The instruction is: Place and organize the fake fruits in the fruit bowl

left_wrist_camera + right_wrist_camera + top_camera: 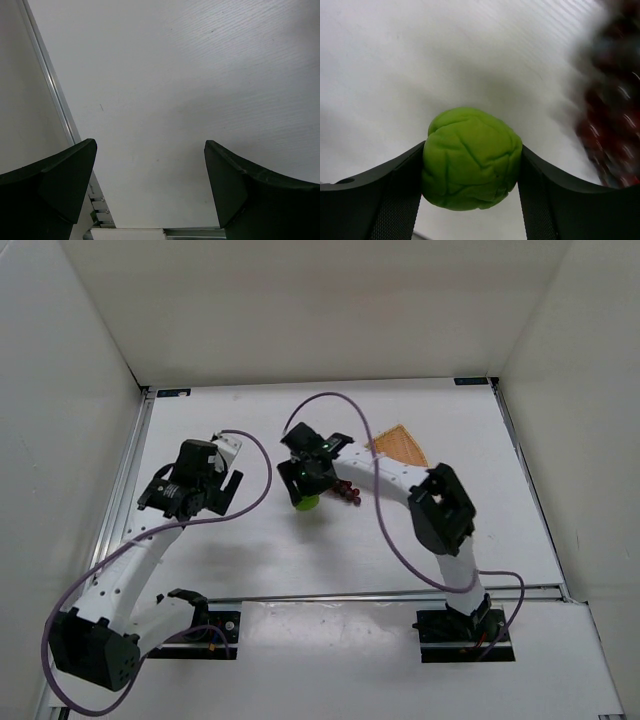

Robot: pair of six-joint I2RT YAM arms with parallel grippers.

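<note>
My right gripper [305, 492] is shut on the bright-green lime ball [306, 502], near the table's middle. In the right wrist view the wrinkled ball [470, 157] sits squeezed between both fingers [395, 195]. The dark purple-red grapes [347, 492] lie just right of the ball, partly under the right arm; they show blurred at the right edge of the right wrist view [612, 100]. The tan-orange wicker bowl [400, 446] lies behind the right arm, partly hidden. My left gripper [205, 495] is open and empty over bare table at the left [150, 150].
White walls close in the table on three sides. A metal rail [130, 475] runs along the left edge and shows in the left wrist view [55, 95]. Purple cables [395, 540] loop over both arms.
</note>
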